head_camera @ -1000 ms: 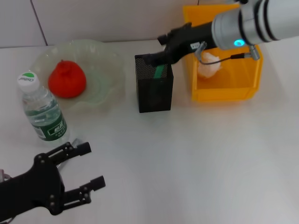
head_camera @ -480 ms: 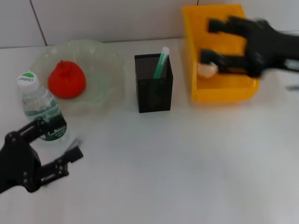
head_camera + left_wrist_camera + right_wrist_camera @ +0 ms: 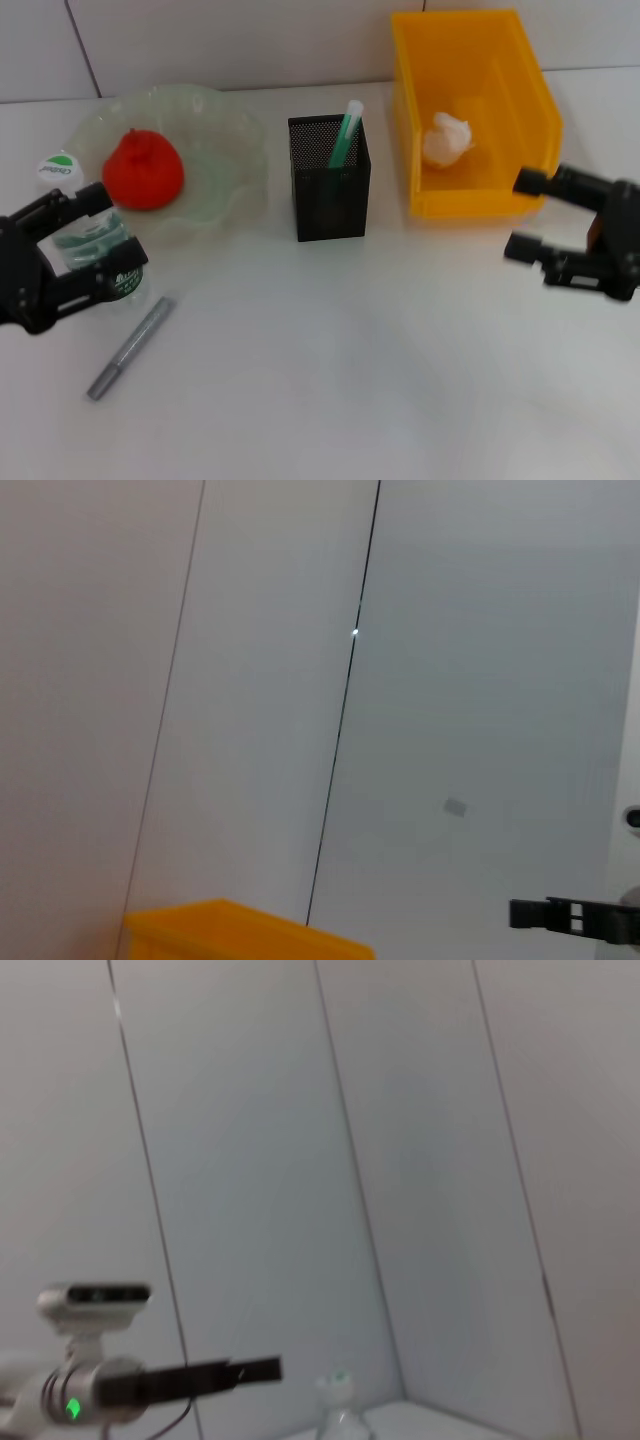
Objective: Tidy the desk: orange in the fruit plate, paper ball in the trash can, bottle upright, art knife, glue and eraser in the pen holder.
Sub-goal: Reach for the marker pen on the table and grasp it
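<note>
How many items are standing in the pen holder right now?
1 visible: a green stick with a white tip pokes out of the pen holder. Shorter items could be hidden behind the mesh.

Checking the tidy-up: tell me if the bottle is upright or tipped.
Upright. The bottle stands on the table with its cap on top; the left gripper is raised near it, fingers open.

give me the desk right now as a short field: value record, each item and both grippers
orange: in the fruit plate
paper ball: inside the trash can
bottle: upright, left of the plate
pen holder: mid-desk, green stick poking out of it
grey pen-like tool: lying on the desk in front of the bottle
left gripper: jaws open, raised near the bottle
right gripper: jaws open, empty, in front of the trash can
</note>
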Motion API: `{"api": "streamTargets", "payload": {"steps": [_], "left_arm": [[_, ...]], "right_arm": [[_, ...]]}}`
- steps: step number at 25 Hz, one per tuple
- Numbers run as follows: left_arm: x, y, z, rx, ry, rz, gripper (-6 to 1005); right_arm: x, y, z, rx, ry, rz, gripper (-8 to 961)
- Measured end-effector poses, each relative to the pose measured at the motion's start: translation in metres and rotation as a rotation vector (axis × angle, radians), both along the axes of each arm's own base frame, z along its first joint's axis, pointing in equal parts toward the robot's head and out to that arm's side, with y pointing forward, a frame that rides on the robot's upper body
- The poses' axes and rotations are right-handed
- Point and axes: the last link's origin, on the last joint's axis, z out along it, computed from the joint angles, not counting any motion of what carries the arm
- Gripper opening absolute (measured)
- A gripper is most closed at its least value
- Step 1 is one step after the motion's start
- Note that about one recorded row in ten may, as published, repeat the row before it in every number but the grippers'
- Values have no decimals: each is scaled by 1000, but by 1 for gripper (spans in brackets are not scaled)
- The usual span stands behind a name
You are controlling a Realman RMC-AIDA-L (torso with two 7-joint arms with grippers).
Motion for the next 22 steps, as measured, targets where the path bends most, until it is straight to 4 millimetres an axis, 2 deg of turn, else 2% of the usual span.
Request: {"api": "streamTargets", "payload": {"steps": [2, 7, 8, 9, 10, 13, 14, 19, 22], "left_arm": [[4, 11, 4, -25, 55, 32, 814], [9, 18, 5, -41, 109, 54, 812], [14, 22, 5, -51, 147, 57, 811], [27, 26, 6, -56, 213, 53, 811], [36, 27, 5, -50, 259, 48, 811], [42, 26, 3, -39, 297, 49, 811], [56, 23, 2, -25, 351, 59, 811], [66, 18, 2, -71, 393, 106, 811], [67, 18, -1, -92, 429, 125, 811]], "right_arm": [[2, -3, -8, -13, -26, 9, 827], [1, 0, -25, -29, -74, 18, 827], [1, 0, -26, -27, -78, 20, 827], [1, 0, -27, -27, -81, 24, 827], [1, 0, -28, -27, -84, 28, 827], [2, -2, -29, -43, -101, 42, 827], [2, -3, -29, -52, -113, 55, 827], [4, -13, -31, -138, -177, 146, 827], [7, -12, -35, -146, -210, 147, 827]]}}
